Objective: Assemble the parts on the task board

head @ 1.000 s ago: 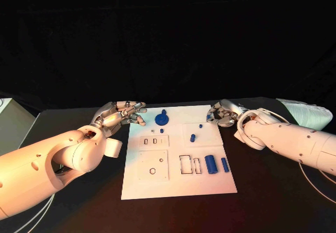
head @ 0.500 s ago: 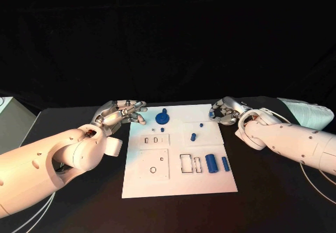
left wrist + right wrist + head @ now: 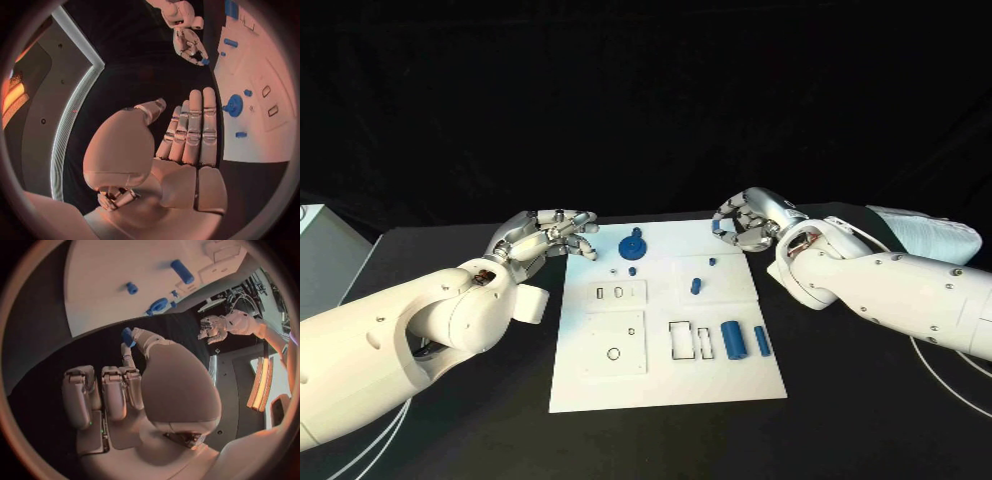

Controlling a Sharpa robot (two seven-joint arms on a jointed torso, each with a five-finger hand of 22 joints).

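Note:
The white task board (image 3: 661, 385) lies in the middle of the black table. On it are a round blue part with a knob (image 3: 632, 243), three small blue pegs (image 3: 633, 270) (image 3: 697, 285), a thick blue cylinder (image 3: 733, 338) and a blue bar (image 3: 763, 341). My right hand (image 3: 747, 222) hovers over the board's far right corner and pinches a small blue part (image 3: 127, 336) between thumb and a finger. My left hand (image 3: 553, 232) hangs at the board's far left corner, fingers apart from the thumb (image 3: 147, 111), holding nothing.
The board has empty recesses: two small slots (image 3: 612, 292), a square plate with holes (image 3: 615, 343) and rectangular cut-outs (image 3: 692, 340). A white bundle (image 3: 935, 232) lies at the table's right, and a pale box (image 3: 312, 250) stands at its left edge.
My right hand has risen slightly and drifted left over the board's far right corner, still with the small blue part. The left hand has barely moved.

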